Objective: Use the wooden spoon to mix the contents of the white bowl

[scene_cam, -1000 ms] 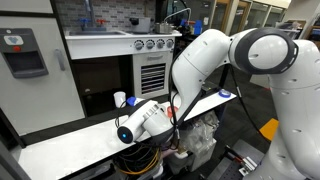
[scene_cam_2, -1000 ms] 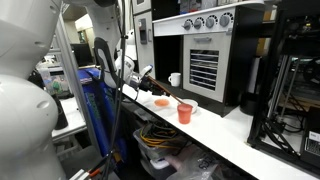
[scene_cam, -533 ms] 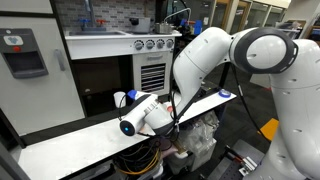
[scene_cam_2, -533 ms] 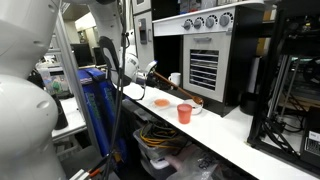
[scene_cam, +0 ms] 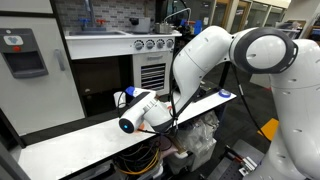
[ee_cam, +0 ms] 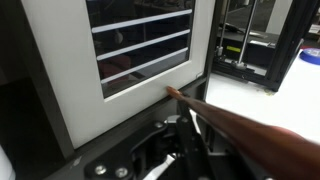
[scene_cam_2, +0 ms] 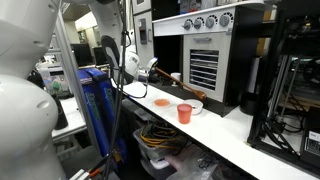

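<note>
Wooden spoon (scene_cam_2: 181, 87) is up off the bench (scene_cam_2: 250, 138), slanting down from the hand (scene_cam_2: 143, 68) toward the cabinet front; its head is clear of the white bowl (scene_cam_2: 200, 106). Large white robot arm (scene_cam: 215, 60) fills much of an exterior view, bent low over the long white bench. Behind the bench stands a white-fronted cabinet (scene_cam_2: 228, 70) with a slatted vent panel (ee_cam: 140, 50), which the wrist view faces closely. In the wrist view the hand (ee_cam: 195, 128) is clamped together on the brown handle, which runs off to the lower right. On the bench, a flat orange dish (scene_cam_2: 162, 101) lies beside a red cup (scene_cam_2: 185, 114), with the white bowl just behind that cup. A small white cup (scene_cam_2: 175, 79) stands farther back, near the cabinet. What lies inside the bowl is too small to make out
</note>
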